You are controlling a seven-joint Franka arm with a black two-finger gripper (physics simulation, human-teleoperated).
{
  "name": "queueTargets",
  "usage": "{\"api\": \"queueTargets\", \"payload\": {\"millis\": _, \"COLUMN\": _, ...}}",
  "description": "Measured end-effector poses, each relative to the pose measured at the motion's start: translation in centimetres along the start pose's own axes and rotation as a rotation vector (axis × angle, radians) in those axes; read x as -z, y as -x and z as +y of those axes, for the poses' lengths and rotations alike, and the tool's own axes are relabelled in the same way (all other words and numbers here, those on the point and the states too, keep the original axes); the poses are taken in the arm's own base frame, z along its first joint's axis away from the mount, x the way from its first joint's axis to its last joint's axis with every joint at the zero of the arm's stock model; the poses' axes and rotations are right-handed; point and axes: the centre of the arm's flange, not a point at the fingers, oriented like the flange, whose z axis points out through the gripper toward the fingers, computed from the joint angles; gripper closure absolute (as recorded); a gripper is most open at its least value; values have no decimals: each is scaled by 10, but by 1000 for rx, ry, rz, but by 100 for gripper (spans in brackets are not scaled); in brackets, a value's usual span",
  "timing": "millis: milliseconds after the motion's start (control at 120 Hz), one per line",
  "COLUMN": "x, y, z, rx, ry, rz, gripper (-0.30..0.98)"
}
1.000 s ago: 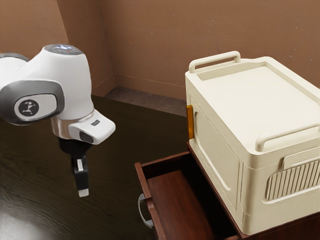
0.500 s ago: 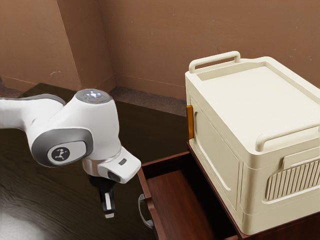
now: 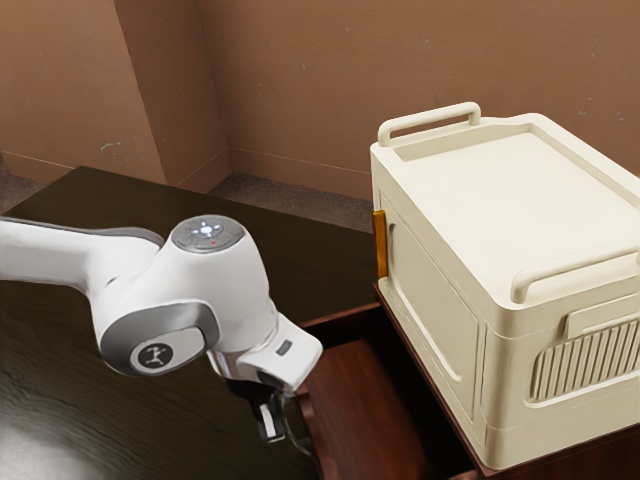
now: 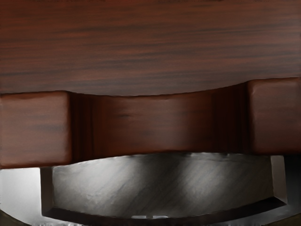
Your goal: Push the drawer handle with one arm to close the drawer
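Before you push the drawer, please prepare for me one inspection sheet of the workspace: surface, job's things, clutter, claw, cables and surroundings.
Surface: dark wood-grain table, with a pale glare patch toward the exterior view's lower left.
Job's things: drawer standing open; its curved metal handle is on the drawer's front.
Clutter: a cream case with two top rails sits on the brown cabinet above the drawer.
Claw: lowered beside the handle, pointing down; I cannot tell whether they touch.
Cables: nothing seen.
Surroundings: brown walls and a strip of dark floor behind the table.
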Motion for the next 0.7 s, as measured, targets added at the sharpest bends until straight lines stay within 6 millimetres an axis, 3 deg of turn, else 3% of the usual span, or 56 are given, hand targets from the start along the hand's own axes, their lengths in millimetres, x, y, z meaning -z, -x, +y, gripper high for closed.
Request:
{"api": "queueTargets", "payload": {"millis": 333, "x": 3, "y": -17, "z": 3, "rx": -5, "ry": -18, "rz": 59, "gripper": 78}}
{"api": "queueTargets", "payload": {"millis": 700, "x": 7, "y": -56, "z": 9, "rx": -22, "ry": -22, "rz": 86, "gripper": 78}}
